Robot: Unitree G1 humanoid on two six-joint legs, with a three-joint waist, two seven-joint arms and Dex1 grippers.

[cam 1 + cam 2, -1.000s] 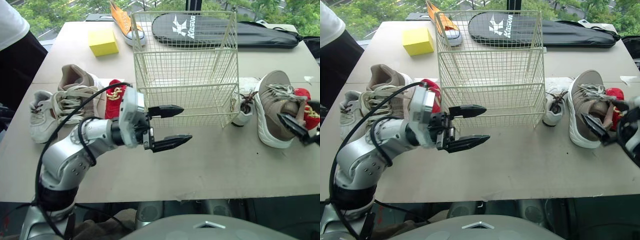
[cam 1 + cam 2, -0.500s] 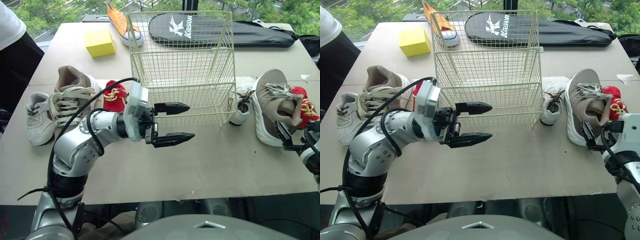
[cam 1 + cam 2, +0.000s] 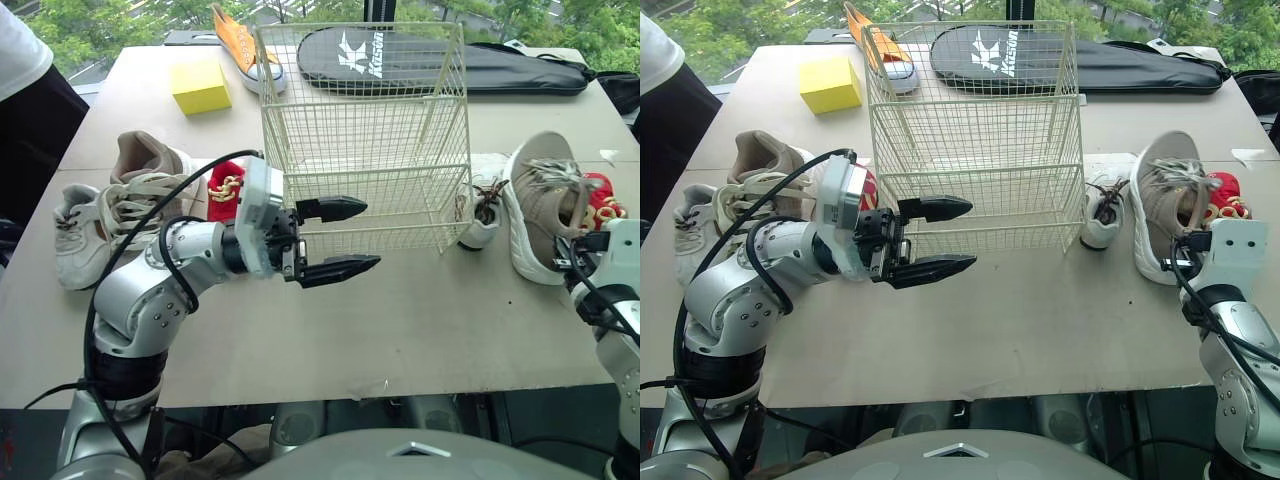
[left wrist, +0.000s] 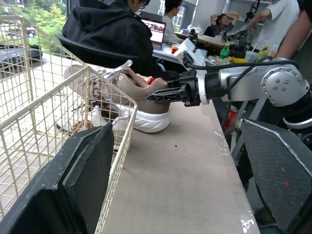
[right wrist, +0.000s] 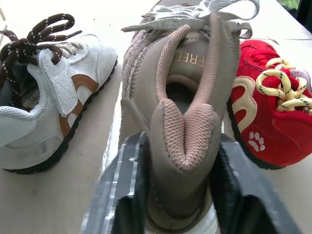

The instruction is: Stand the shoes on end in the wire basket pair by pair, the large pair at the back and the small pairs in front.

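The left arm bends at the elbow, holding the left gripper (image 3: pixel 370 235) just in front of the basket (image 3: pixel 365 100), fingers spread wide. To the basket's right, the right gripper (image 5: pixel 181 141) pinches the tan shoe (image 3: pixel 545 200) by its heel, a finger on either side.

**Colours and markings on the table**

Wire basket (image 3: pixel 370 200): cream. Large shoe (image 5: pixel 183 97): taupe, pinkish mesh lining, white sole. Small red shoe (image 5: pixel 265 117): yellow laces, cream swirl, white paw print. Small white shoe (image 5: pixel 53 107): brown side patch, dark brown laces flecked white, black sole. Block (image 3: pixel 204 85): yellow. Sneaker (image 3: pixel 243 40): orange, white toe. Bag (image 3: pixel 480 65): black, white logo. Table (image 3: pixel 450 310): beige.
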